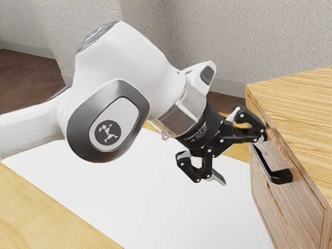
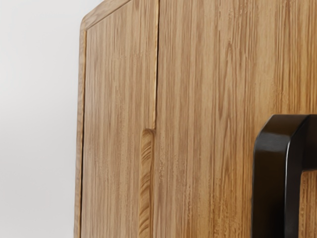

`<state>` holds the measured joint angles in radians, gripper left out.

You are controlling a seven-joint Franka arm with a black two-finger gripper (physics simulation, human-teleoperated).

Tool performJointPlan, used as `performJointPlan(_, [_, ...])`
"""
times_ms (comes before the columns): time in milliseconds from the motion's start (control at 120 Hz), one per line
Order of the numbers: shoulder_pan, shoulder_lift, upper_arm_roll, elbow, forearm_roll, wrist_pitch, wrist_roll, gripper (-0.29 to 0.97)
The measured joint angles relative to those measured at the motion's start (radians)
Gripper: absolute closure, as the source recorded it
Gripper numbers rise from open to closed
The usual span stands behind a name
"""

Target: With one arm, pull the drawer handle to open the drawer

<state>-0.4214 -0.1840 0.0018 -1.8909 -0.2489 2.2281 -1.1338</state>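
A wooden cabinet [image 1: 306, 104] stands at the exterior view's right, and its upper drawer front [image 1: 282, 199] looks flush with the cabinet face. A black bar handle [image 1: 271, 165] is fixed to that front. My black gripper [image 1: 240, 158] is open just to the left of the handle, fingers spread wide. The upper fingertip [image 1: 262, 138] sits close by the handle's upper end, while the lower fingertip [image 1: 219, 179] hangs over the white mat, away from the drawer. In the wrist view the drawer front [image 2: 208, 99] is near, with one end of the handle [image 2: 277, 173] at the picture's edge.
A white mat [image 1: 135, 197] covers the wooden table [image 1: 36, 218] under the arm. A grey textured wall [image 1: 249, 36] and a brown floor [image 1: 26, 72] lie behind. The cabinet's top overhangs the drawer at the right.
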Motion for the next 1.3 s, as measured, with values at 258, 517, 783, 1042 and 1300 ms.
performJointPlan(258, [0.001,-0.029,0.001,-0.020,0.001,0.003,0.002,0.00])
performJointPlan(517, [0.002,-0.070,0.000,-0.059,0.001,0.004,0.001,0.00])
performJointPlan(783, [0.002,-0.097,0.000,-0.088,0.001,0.005,-0.002,0.00])
performJointPlan(1042, [-0.004,-0.077,-0.003,-0.056,0.003,0.007,-0.001,0.00])
performJointPlan(1300, [-0.002,-0.070,-0.002,-0.081,0.003,0.010,-0.003,0.00])
